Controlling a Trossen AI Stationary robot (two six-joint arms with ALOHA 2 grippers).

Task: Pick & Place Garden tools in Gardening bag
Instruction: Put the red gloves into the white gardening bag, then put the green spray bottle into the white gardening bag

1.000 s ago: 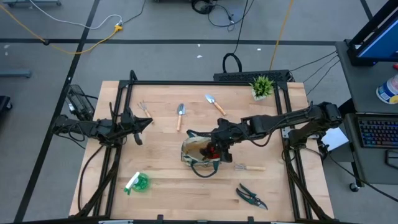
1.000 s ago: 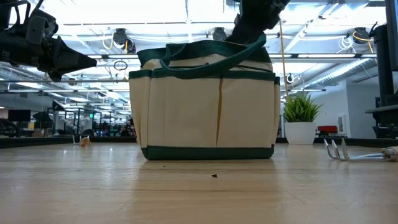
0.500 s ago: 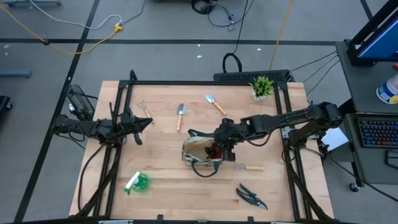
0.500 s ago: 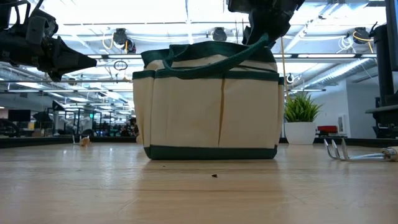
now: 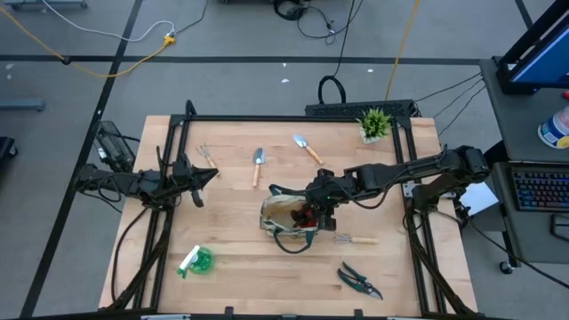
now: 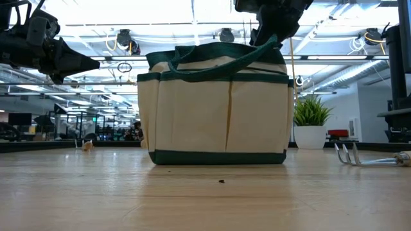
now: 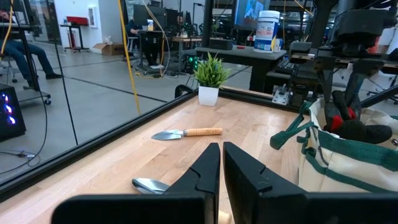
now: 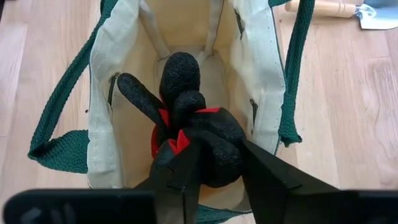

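Four camera views. The high view looks down at a slant from well above, taking in the whole worktop (image 5: 240, 258) and both arms. The low view sits at worktop level, looking level across it at the side of the gardening bag (image 6: 218, 109), with the room behind. The left wrist view looks forward across the worktop toward the potted plant (image 7: 210, 78) at its far edge. The right wrist view looks down at close range into the bag's open top. All four views share the bag.

Robotics lab: floor cables (image 5: 116, 53), monitors (image 5: 540, 44)
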